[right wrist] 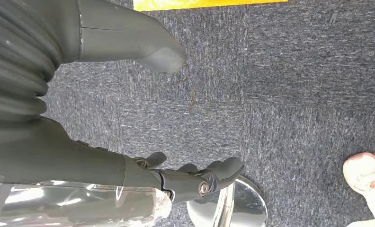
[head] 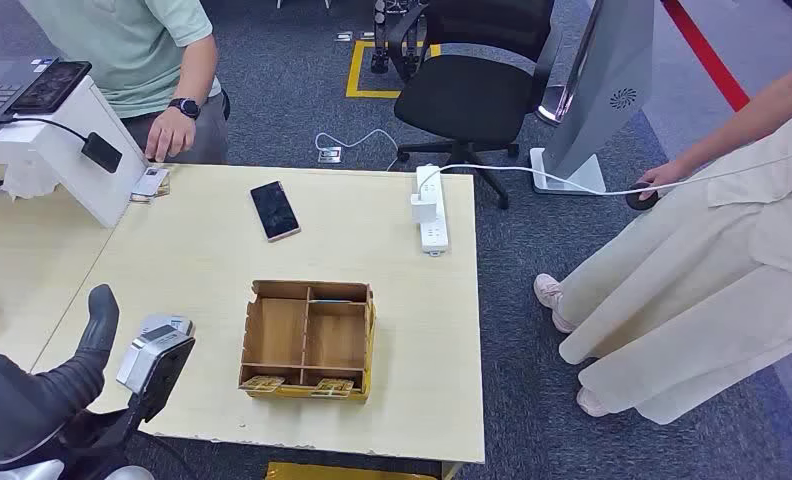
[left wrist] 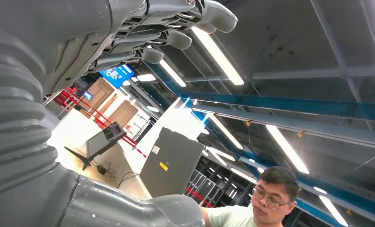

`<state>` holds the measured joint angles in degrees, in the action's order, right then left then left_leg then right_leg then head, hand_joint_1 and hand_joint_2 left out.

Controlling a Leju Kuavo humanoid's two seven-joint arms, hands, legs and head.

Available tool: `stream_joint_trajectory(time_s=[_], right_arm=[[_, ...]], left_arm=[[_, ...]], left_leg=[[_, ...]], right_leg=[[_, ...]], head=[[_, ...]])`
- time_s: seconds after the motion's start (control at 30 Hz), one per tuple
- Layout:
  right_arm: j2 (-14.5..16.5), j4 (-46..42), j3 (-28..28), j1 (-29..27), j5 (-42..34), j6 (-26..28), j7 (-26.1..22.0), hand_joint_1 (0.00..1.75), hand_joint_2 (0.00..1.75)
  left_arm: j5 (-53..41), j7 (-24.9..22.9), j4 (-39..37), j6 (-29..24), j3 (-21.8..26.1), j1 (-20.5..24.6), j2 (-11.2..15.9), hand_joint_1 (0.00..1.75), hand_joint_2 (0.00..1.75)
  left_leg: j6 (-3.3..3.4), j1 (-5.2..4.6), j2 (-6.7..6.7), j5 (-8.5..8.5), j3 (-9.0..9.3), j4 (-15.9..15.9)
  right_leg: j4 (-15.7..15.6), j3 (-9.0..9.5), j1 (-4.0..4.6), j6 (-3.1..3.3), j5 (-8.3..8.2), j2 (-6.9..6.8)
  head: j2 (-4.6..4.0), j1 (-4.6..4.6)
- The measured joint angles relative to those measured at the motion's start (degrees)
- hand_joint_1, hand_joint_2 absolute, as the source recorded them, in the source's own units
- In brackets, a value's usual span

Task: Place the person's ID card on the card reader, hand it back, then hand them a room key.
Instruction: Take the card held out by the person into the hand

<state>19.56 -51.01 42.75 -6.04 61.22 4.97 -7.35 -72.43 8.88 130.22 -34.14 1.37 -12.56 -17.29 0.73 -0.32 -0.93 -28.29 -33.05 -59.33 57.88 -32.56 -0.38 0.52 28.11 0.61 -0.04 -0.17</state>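
Table: pale wood, seen from above.

Left robot hand: at 7 o'clock on the table's near edge, raised, palm turned up, fingers apart, holding nothing. In the left wrist view fingers loosely spread against ceiling lights.

Right robot hand: hanging over grey carpet, fingers loosely curled, nothing held.

Card reader: small grey device at 7 o'clock, just beside the left robot hand; top bare of any card.

ID card: at 10 o'clock on the far table edge, under the fingers of a person's hand; apparently a small stack there, exact count unclear.

Cardboard tray: divided compartments, centre toward 6 o'clock; room keys in the near slot.

Phone: dark, at 12 o'clock. Power strip: at 2 o'clock.

Step in hand, as judged: first one, card not yet taken.

Next move, as judged: long reach toward 10 o'clock, pinch on thin flat card, carry back to reader.
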Motion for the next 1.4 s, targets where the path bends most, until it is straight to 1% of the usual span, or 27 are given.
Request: stream_joint_trajectory(time_s=[0.83,1.1,1.23,1.4], right_arm=[[0.00,0.00,0.00,0.01,0.10,0.03,0.07,0.00,1.75],[0.00,0.00,0.02,0.00,0.33,0.10,0.04,0.00,1.75],[0.00,0.04,0.02,0.01,0.69,0.10,-0.12,0.00,1.75],[0.00,0.20,0.06,0.08,2.39,-0.03,-0.81,0.00,1.75]], left_arm=[[-0.52,0.66,-0.01,0.07,0.01,0.07,0.00,0.00,1.75],[-1.17,0.71,-0.02,0.89,0.01,0.10,0.00,0.00,1.75],[-3.28,0.70,-0.03,2.19,0.00,0.43,0.03,0.00,1.75],[-10.01,-0.65,-0.49,4.56,-0.03,1.77,0.26,0.00,1.75]], left_leg=[[0.00,0.00,0.00,0.00,0.00,0.00],[0.00,0.00,0.00,0.00,0.00,0.00],[0.00,0.00,0.00,0.00,0.00,0.00],[0.00,0.00,0.01,0.00,0.01,0.00]], right_leg=[[0.00,0.00,0.00,0.00,0.00,0.00],[0.00,0.00,0.00,0.00,0.00,0.00],[0.00,0.00,0.00,0.00,0.00,0.00],[0.00,0.00,0.00,0.00,0.00,0.01]], head=[[-0.01,0.00],[0.00,0.01],[-0.01,0.01],[-0.01,0.01]])
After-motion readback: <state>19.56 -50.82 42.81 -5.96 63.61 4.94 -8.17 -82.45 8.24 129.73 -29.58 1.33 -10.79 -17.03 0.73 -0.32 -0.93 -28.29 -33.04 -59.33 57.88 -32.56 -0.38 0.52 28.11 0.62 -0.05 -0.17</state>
